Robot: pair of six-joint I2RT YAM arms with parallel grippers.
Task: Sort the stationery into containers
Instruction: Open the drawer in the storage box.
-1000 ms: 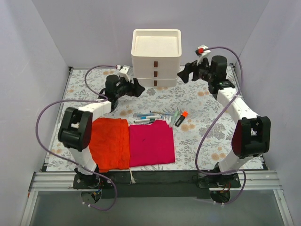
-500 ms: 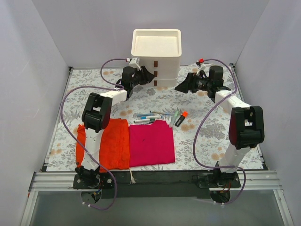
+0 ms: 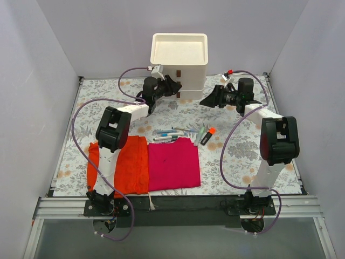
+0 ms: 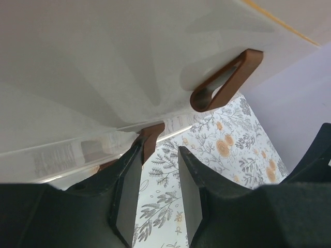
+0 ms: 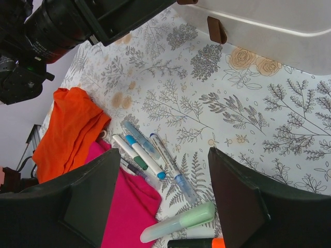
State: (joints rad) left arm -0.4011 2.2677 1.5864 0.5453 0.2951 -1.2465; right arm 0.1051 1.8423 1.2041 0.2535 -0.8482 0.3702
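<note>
- Floral-printed tabletop [image 3: 237, 156] carries everything in the frame.
- The cream, glossy moulded-plastic drawer unit [image 3: 191, 73] stands boxy at upper centre, and its drawers look shut.
- The orange cloth [image 3: 129, 162] and magenta cloth [image 3: 172, 164] lie soft and rumpled at lower centre.
- The left end effector [image 4: 159, 152], fingers slightly spread, meets the unit's front. Opening a drawer looks like the step in hand.
- The right end effector [image 5: 161, 160], spread wide and holding nothing, hovers right of the unit.
- Slim, smooth pens [image 3: 168, 135] lie mid-frame, just above the magenta cloth, with the orange-capped highlighter [image 3: 207, 136] to their right.
- The small brown looped pull tab [image 4: 151, 138] sits at the left fingertips. It is best centred between them before closing, then drawn straight out, lest the light unit slide.
</note>
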